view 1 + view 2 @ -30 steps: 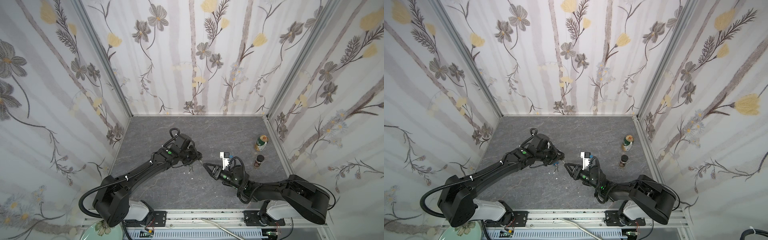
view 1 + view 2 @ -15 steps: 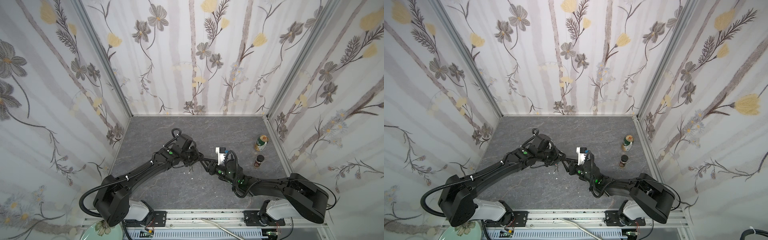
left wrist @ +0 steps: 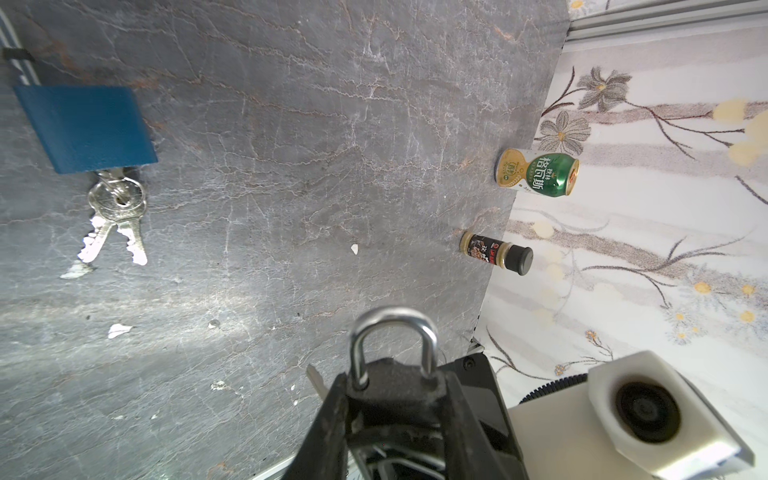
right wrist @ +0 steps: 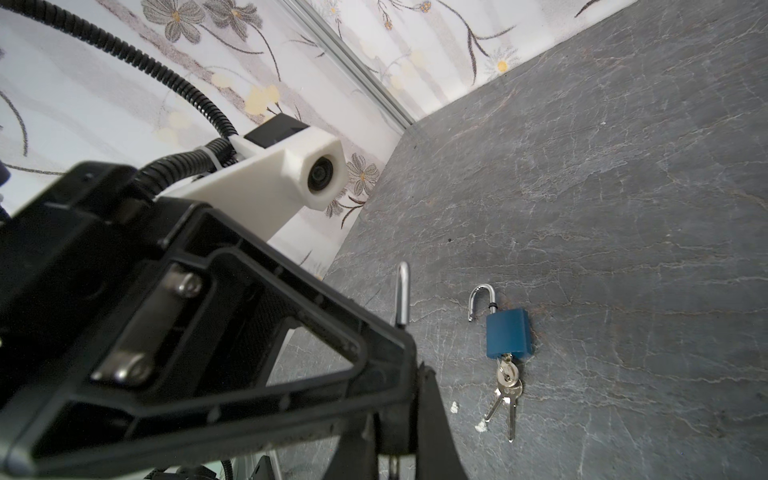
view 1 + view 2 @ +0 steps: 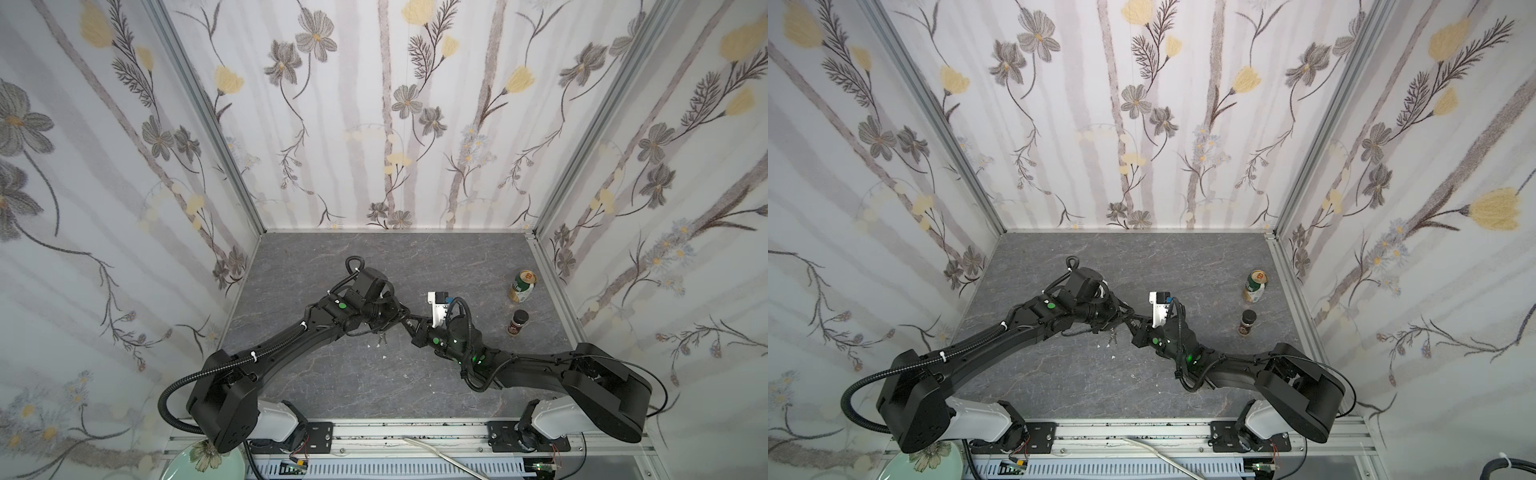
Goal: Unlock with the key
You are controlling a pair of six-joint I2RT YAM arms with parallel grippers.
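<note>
My left gripper (image 3: 392,382) is shut on a black padlock (image 3: 392,374), which it holds above the table with the silver shackle (image 3: 392,324) closed and pointing away from the wrist. In both top views the left gripper (image 5: 405,319) meets my right gripper (image 5: 411,325) tip to tip at mid-table. The right gripper (image 4: 395,415) is shut right against the left fingers, and what its pads pinch is hidden. A thin silver blade (image 3: 316,380) pokes out beside the padlock. The shackle (image 4: 402,291) shows edge-on in the right wrist view.
A blue padlock (image 4: 508,334) lies on the table with its shackle open and a bunch of keys (image 4: 508,395) in it. Those keys (image 5: 381,338) peek out under the left gripper. A green can (image 5: 521,286) and a small spice jar (image 5: 517,323) stand by the right wall.
The right gripper has moved left and away from the front edge up to the left gripper, and its jaws have shut. The left arm has barely moved.
</note>
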